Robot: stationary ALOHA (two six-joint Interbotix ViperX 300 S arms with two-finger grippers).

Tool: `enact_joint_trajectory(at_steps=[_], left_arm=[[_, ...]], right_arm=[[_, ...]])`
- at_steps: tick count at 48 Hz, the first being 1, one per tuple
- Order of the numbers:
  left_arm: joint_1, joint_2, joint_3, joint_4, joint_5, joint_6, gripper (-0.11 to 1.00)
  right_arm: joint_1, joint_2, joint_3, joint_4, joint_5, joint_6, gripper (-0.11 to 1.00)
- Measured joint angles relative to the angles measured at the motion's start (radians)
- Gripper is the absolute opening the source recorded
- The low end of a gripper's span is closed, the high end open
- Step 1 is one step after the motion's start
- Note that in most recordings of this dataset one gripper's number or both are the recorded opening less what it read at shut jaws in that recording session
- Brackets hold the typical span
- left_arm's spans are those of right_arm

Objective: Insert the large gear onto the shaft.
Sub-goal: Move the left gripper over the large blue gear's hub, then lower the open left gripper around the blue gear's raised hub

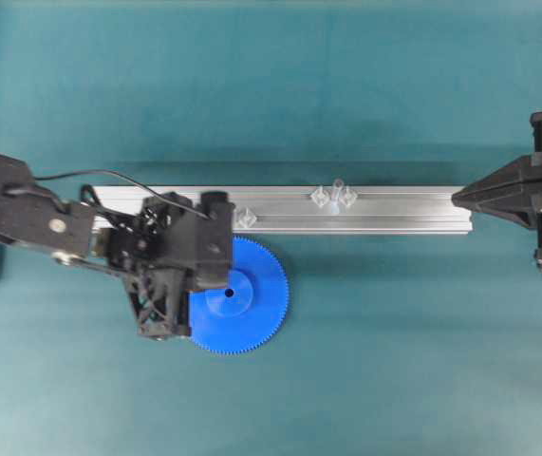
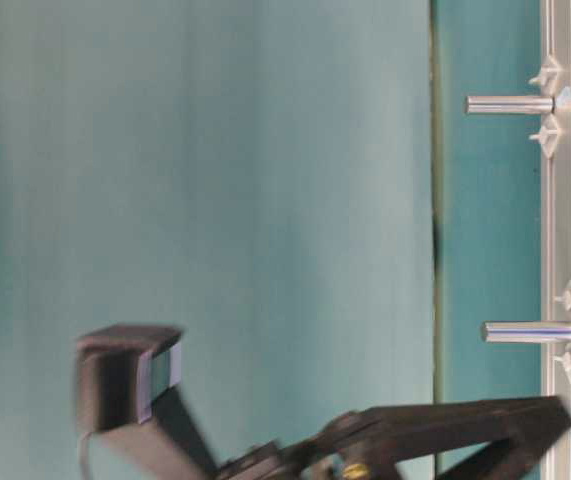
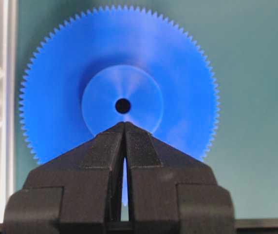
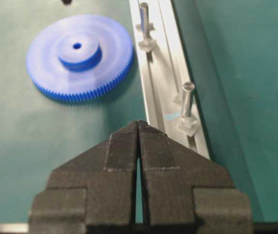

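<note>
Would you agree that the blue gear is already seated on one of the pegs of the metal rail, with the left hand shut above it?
Not quite. The blue gear is not on a peg; it lies flat on the green table beside the metal rail, as the overhead view shows. The rest stands: the left hand is shut above it.
</note>
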Motion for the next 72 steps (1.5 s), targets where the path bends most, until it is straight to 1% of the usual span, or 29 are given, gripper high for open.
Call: enact_joint_trajectory(at_steps=[20, 33, 39, 51, 60, 72], left_arm=[[-0.002, 0.143, -0.117, 0.0, 0.095, 0.003, -0.01], [-0.002, 0.19, -0.178, 0.002, 0.156, 0.005, -0.01], [-0.002, 0.204, -0.189, 0.002, 0.183, 0.011, -0.01], [-0.006, 0.215, -0.213, 0.002, 0.224, 0.055, -0.01], [-0.008, 0.23, -0.233, 0.003, 0.253, 0.055, 0.0], [-0.008, 0.239, -0.252, 0.003, 0.272, 0.057, 0.05]], right_arm=[[0.0, 0.0, 0.006, 0.0, 0.0, 0.0, 0.01], [0.0, -0.002, 0.008, 0.0, 0.0, 0.0, 0.01], [0.0, -0.003, 0.008, 0.0, 0.0, 0.0, 0.01], [0.0, -0.003, 0.012, 0.0, 0.0, 0.0, 0.01], [0.0, -0.005, 0.012, 0.0, 0.0, 0.0, 0.01], [0.0, -0.008, 0.012, 0.0, 0.0, 0.0, 0.01]])
